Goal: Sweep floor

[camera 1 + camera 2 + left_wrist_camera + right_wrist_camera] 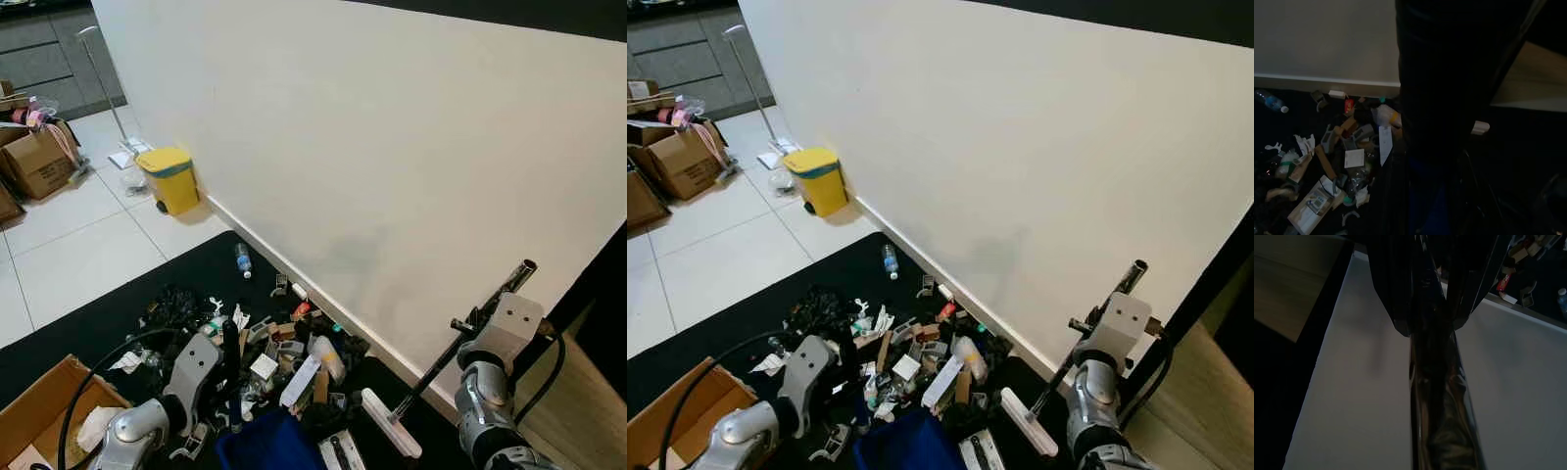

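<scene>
A white wall [411, 157] rises behind a black mat [88, 323] strewn with litter [284, 348]. The right pincer [1432, 318] is pinched on the broom handle [460, 338], plain in the wrist view. The left pincer [227, 377] holds a dark upright pole [231, 343] over the litter, with a yellow bin [168, 178] beyond.

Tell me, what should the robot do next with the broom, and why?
Probably drag the broom left toward the blue dustpan. The right tool grips its handle, its white head sits right of the trash pile, and the left tool holds the dustpan's handle.
</scene>
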Motion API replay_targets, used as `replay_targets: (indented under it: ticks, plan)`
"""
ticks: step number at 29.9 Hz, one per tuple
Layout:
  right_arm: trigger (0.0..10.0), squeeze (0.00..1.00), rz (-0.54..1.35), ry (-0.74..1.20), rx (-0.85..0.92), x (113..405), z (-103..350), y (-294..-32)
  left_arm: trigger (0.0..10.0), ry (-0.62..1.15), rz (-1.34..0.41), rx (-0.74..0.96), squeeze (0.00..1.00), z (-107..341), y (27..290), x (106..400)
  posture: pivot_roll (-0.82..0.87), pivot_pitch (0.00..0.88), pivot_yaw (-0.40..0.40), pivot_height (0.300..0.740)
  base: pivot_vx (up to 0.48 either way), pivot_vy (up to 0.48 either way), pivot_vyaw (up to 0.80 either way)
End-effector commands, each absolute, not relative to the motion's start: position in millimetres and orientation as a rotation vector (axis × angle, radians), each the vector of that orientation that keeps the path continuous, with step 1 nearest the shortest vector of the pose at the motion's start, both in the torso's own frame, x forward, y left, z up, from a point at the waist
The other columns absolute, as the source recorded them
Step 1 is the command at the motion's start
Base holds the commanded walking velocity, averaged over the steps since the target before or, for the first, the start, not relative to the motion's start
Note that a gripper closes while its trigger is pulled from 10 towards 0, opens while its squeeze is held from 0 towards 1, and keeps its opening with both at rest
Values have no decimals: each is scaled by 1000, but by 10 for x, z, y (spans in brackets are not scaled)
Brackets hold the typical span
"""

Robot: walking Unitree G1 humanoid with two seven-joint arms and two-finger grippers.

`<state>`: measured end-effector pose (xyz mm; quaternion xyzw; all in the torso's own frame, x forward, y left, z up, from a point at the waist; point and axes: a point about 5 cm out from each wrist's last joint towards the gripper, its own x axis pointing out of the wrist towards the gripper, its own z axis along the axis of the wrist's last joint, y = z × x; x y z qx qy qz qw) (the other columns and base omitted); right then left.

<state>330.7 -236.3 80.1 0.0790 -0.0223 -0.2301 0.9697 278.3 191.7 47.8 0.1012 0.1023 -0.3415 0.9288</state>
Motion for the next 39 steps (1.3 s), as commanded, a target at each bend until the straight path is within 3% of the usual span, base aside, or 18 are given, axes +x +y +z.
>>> replay_targets:
  ticks: [1, 10, 15, 39]
  plan:
    - [10000, 0, -452, -91, 146, 3317, 863, -2361, 10000, 171, -657, 178, 0, 511, 1930, 2801, 74, 77, 25, 740, 0, 0, 0]
    - [10000, 0, -405, -93, 105, 3354, 915, -2379, 10000, 174, -662, 202, 0, 468, 1957, 2722, 63, 54, -21, 740, 0, 0, 0]
    - [10000, 0, -381, -93, 100, 3387, 938, -2331, 10000, 189, -659, 235, 0, 460, 2107, 2627, 70, 31, -38, 740, 0, 0, 0]
    - [10000, 0, -392, -86, 141, 3362, 873, -2240, 10000, 177, -675, 209, 0, 463, 1967, 2647, 80, 14, 20, 740, 0, 0, 0]
